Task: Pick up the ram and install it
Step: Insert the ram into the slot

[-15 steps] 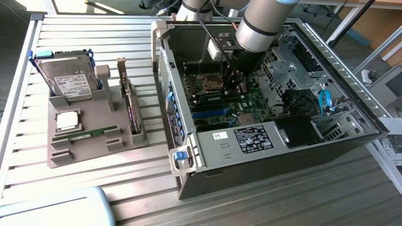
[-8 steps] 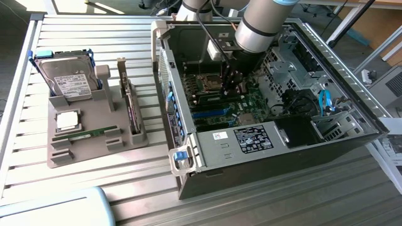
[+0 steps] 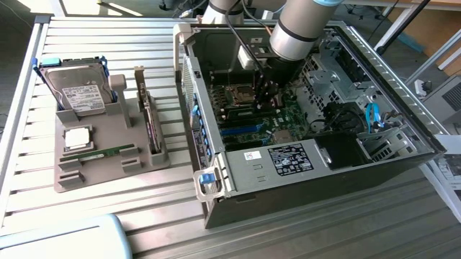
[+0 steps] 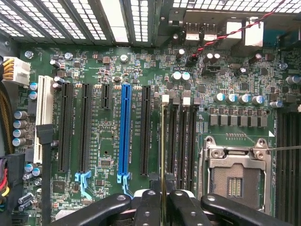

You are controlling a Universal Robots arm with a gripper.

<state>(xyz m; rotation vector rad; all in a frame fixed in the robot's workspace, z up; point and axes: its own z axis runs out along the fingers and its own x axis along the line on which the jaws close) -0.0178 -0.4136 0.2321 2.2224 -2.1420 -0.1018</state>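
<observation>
Steel-slatted bench (image 3: 108, 38) carries an open computer case (image 3: 238, 210) with its green motherboard (image 4: 113, 70) exposed. Inside the case, the tool (image 4: 163, 200) is narrowed onto the ram (image 4: 163, 141), gripping it edge-on between both fingers. The ram is lined up along the black memory slots (image 4: 181, 141), beside the processor socket (image 4: 235, 174).
</observation>
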